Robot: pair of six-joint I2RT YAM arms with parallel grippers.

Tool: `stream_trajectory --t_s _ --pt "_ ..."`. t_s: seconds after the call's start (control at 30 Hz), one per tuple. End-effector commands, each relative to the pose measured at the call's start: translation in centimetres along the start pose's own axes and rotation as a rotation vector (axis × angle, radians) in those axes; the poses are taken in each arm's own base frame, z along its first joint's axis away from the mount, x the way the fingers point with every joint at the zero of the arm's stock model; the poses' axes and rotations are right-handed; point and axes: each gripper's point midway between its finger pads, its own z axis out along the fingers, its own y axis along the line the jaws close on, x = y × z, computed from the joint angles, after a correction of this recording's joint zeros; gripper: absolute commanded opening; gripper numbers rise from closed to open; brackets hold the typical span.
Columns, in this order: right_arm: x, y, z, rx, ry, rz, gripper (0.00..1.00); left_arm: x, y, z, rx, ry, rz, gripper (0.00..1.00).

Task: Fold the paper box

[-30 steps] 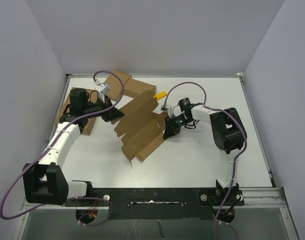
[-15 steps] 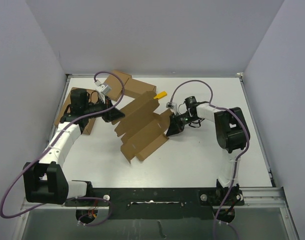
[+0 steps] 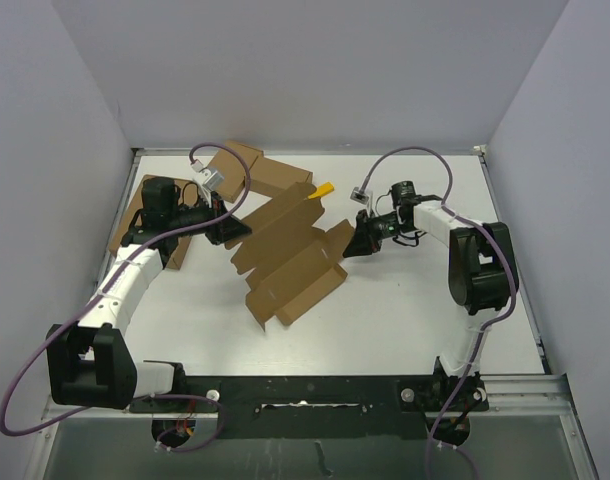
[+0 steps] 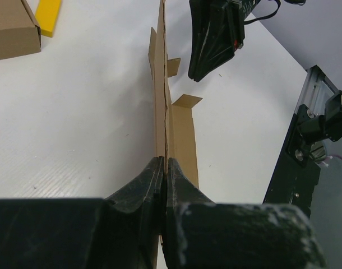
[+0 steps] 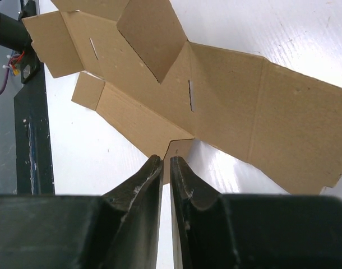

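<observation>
Right arm swings out and back toward the far right of the table [image 3: 415, 310], and its elbow now sits further right than a second ago. The right gripper [image 3: 350, 248] has come off the spot low on the sheet's right flank and now sits just beside the upturned right flap. From its own wrist, the right gripper [image 5: 165, 162] shows jaws a thin slit apart where a second ago they were pressed together. A corner tab of the cardboard sits right at the tips, and whether it touches either finger I cannot tell.

With that hold let go, the paper box [image 3: 285, 265] has spread a touch to the right. It's a notched, slotted brown sheet lying diagonally mid-table, part-folded, with its flaps standing up.

Over on the left, no change. The left gripper [image 3: 233, 232] stays clamped on the sheet's upper-left edge. In the left wrist view the left gripper [image 4: 162, 162] has its jaws pinched tight on the paper box [image 4: 162, 112], seen edge-on and upright, with the right gripper [image 4: 196, 73] beyond it, tips pointing down at the table.

The right wrist looks across the paper box [image 5: 244, 112], creases and slits facing up. Behind the sheet, the yellow strip [image 3: 321, 190] and the brown carton [image 3: 280, 177] haven't budged.
</observation>
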Motion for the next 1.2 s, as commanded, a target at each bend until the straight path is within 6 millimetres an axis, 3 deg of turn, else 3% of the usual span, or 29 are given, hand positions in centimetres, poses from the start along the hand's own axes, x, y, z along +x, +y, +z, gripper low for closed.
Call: stream_trajectory --t_s 0.0,0.17,0.4,0.9,1.17 --pt "-2.2 0.8 -1.3 0.012 -0.04 -0.077 0.13 -1.2 -0.8 0.0 0.038 -0.036 0.066 0.0" --pt "-1.7 -0.3 -1.4 0.059 -0.024 -0.044 0.09 -1.2 -0.8 0.0 0.036 -0.035 0.066 0.0" --pt "0.0 -0.6 0.3 0.034 0.042 0.007 0.0 -1.2 -0.7 0.0 0.033 -0.035 0.064 0.0" --pt "2.0 1.2 3.9 -0.062 0.149 -0.001 0.0 -1.0 -0.5 0.1 0.028 -0.031 0.061 0.0" --pt "3.1 0.4 4.8 -0.053 0.174 0.063 0.0 -1.0 -0.4 0.1 0.026 -0.03 0.06 0.0"
